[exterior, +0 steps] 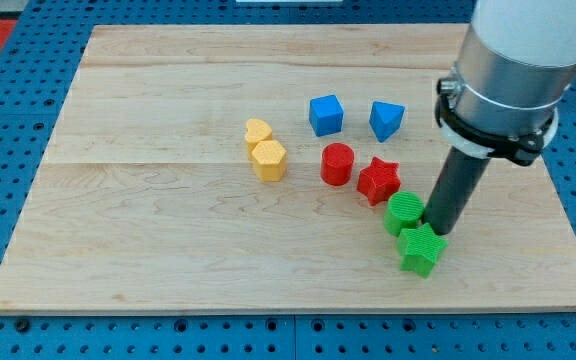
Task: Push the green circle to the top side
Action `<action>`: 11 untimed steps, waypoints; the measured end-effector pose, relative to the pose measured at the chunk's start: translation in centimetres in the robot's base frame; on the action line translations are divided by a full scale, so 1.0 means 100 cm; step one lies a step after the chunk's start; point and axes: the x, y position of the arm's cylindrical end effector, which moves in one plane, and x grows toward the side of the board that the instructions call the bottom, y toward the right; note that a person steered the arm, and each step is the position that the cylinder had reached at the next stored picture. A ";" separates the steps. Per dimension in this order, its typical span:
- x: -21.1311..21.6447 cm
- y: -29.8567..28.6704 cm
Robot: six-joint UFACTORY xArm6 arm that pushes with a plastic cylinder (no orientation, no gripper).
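The green circle (403, 213) sits on the wooden board at the lower right, touching the green star (422, 248) just below it. My tip (434, 231) is right beside the green circle on its right, just above the green star. The rod rises up and right to the arm's grey body at the view's top right.
A red star (378, 181) lies just up-left of the green circle, with a red cylinder (337, 164) to its left. A blue cube (325, 115) and a blue triangular block (386, 120) sit above. Two yellow blocks (265, 150) lie left of centre. The board's edge (288, 306) runs along the bottom.
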 end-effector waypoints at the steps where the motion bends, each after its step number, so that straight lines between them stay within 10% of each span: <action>1: -0.009 -0.038; 4: -0.004 -0.149; 7: -0.110 -0.239; 9: -0.100 -0.250; 11: -0.039 -0.114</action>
